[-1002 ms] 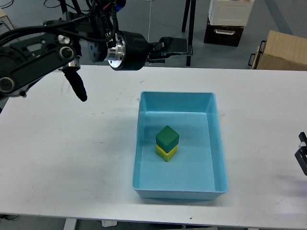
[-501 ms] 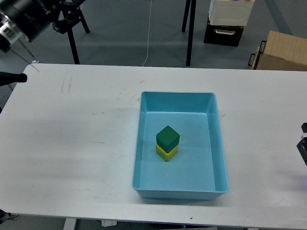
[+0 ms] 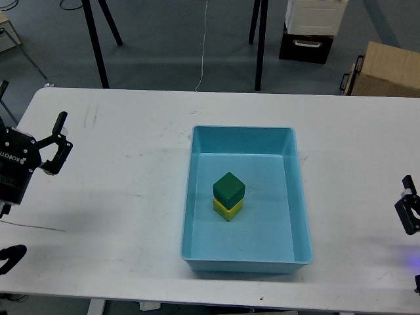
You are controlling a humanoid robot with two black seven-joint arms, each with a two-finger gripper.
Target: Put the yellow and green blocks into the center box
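Both blocks already sit inside the blue box [image 3: 197,197] on the white surface [image 3: 118,197], the green block [image 3: 229,189] stacked on the yellow block [image 3: 228,209] near its middle, so nothing seems left; the left claw [image 3: 58,141], far left of the box, gapes empty, while the right claw [image 3: 408,211] cannot be read

White table [image 3: 118,197] with a light blue box [image 3: 289,134] near its middle. Green block [image 3: 229,188] sits stacked on yellow block [image 3: 228,209] inside the box, slightly left of the box's centre, both clear of the walls. Left gripper [image 3: 58,141] at the left edge over the table, fingers spread apart, holding nothing. Right gripper [image 3: 408,211] barely in view at the right edge, finger state unclear. Behind the table: black stand legs [image 3: 260,39], cardboard box [image 3: 387,69], dark crate [image 3: 305,44] on the grey floor.
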